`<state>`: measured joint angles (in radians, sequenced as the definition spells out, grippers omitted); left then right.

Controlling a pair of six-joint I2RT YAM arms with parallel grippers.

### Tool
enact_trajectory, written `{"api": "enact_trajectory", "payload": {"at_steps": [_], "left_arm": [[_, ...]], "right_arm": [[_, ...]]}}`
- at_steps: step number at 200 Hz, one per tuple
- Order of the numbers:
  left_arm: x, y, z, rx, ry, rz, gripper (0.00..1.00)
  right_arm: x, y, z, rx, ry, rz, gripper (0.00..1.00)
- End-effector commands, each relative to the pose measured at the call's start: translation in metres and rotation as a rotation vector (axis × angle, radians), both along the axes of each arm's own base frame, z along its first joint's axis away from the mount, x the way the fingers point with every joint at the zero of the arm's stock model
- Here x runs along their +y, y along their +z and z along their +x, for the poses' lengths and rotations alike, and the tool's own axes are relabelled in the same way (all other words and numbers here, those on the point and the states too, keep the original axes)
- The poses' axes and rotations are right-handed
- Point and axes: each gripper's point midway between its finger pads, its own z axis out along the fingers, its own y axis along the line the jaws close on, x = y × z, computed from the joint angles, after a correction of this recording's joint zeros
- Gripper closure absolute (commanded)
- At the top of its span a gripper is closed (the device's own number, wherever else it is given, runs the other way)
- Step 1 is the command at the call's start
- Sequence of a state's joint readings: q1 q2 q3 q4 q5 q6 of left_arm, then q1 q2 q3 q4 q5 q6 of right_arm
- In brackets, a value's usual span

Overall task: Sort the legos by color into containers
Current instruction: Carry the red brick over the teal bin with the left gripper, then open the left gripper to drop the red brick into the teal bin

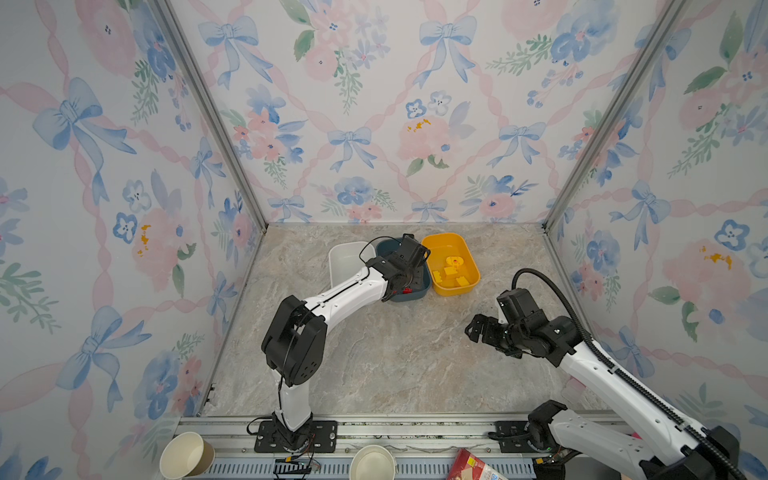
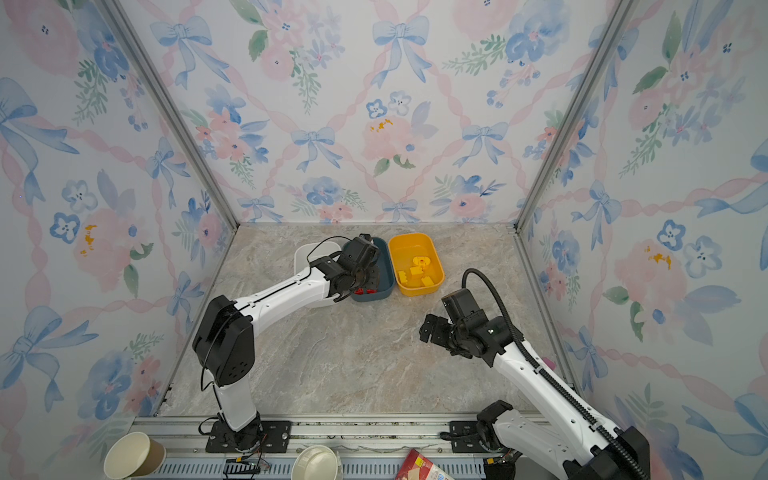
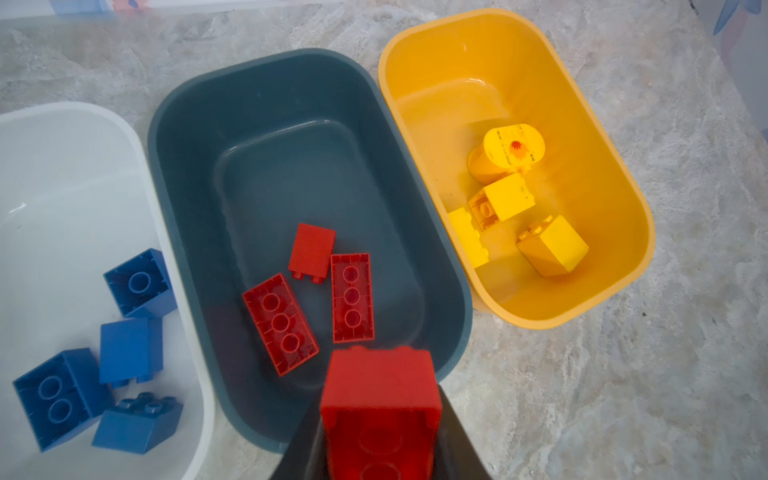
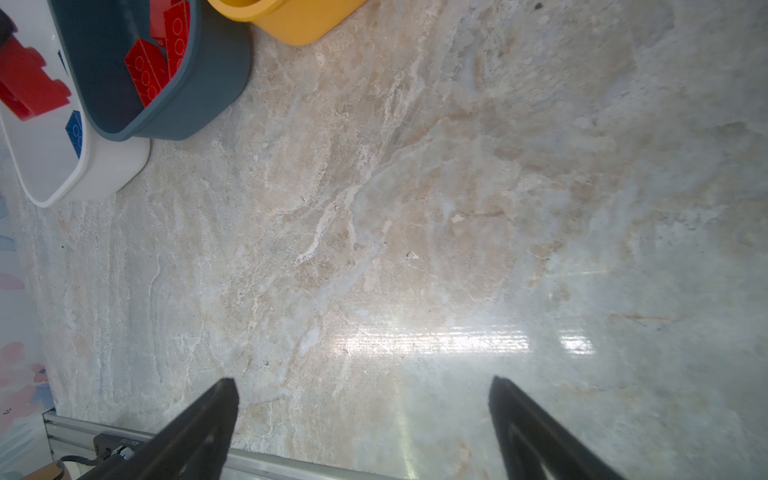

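Carry the red brick [image 3: 380, 386], pinched in the left gripper [image 3: 380, 415] above the near rim of the teal tub [image 3: 166, 137], further inward over the three red bricks [image 3: 351, 297] inside, then open gently; leave the right gripper [image 4: 361, 382], spread wide above the table [image 4: 415, 208], idle.

"Where do the tubs stand?"

"Side by side near the table's [image 1: 395, 353] far edge: white tub [image 3: 62, 187] left, teal tub [image 3: 291, 166] middle, yellow tub [image 3: 457, 104] right."

"And the bricks?"

"Four blue bricks [image 3: 139, 282] lie in the white. Three red bricks [image 3: 351, 297] lie in the teal, two undersides up. Three yellow bricks [image 3: 552, 245] and a rounded yellow piece [image 3: 505, 151] lie in the yellow. My left fingers [image 3: 457, 440] pinch a fourth red brick [image 3: 380, 395] above the teal tub's rim."
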<state>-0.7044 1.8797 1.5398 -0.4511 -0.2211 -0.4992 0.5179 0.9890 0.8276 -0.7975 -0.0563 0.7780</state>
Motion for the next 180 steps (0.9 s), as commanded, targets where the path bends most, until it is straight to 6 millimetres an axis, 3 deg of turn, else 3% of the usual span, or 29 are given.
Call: {"api": "enact_trajectory", "payload": {"at_steps": [1, 67, 88, 126, 180], "left_arm": [[-0.012, -0.005, 0.017, -0.013, -0.017, -0.021, 0.74], [-0.026, -0.033, 0.049, 0.003, -0.010, -0.034, 0.73], [-0.027, -0.037, 0.052, 0.005, -0.011, -0.034, 0.63], [-0.024, -0.029, 0.050, -0.012, -0.006, -0.042, 0.34], [-0.008, 0.001, 0.041, -0.082, 0.013, -0.048, 0.21]], "right_arm": [[-0.006, -0.004, -0.004, 0.017, -0.011, -0.017, 0.03], [-0.008, -0.005, -0.005, 0.024, -0.013, -0.020, 0.03], [-0.009, -0.004, -0.005, 0.022, -0.015, -0.019, 0.03], [-0.010, -0.004, -0.003, 0.022, -0.016, -0.019, 0.03], [-0.012, 0.000, 0.002, 0.008, -0.004, -0.042, 0.03]]}}
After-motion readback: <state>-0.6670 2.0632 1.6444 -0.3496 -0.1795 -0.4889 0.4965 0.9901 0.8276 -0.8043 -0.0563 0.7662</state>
